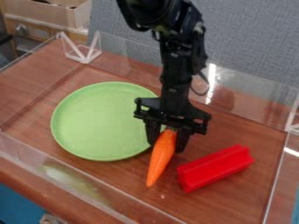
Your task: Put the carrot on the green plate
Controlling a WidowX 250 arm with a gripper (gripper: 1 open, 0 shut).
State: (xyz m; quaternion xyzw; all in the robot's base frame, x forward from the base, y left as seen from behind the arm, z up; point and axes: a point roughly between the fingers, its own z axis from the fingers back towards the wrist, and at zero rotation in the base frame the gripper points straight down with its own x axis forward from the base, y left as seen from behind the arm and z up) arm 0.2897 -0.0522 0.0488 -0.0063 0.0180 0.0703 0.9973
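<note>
The orange carrot (160, 159) lies slanted on the wooden table, thick end up and pointed tip toward the front edge, just right of the green plate (93, 122). My gripper (170, 136) points straight down over the carrot's thick end, with one black finger on each side of it, shut on the carrot. The fingers hide the carrot's stem end. The carrot's tip still looks close to the table surface. The round lime-green plate lies flat, its right rim close to the gripper's left finger.
A red ridged block (216, 167) lies just right of the carrot, near its tip. Clear acrylic walls (246, 87) fence the table on all sides. A cardboard box (41, 13) stands behind at the back left.
</note>
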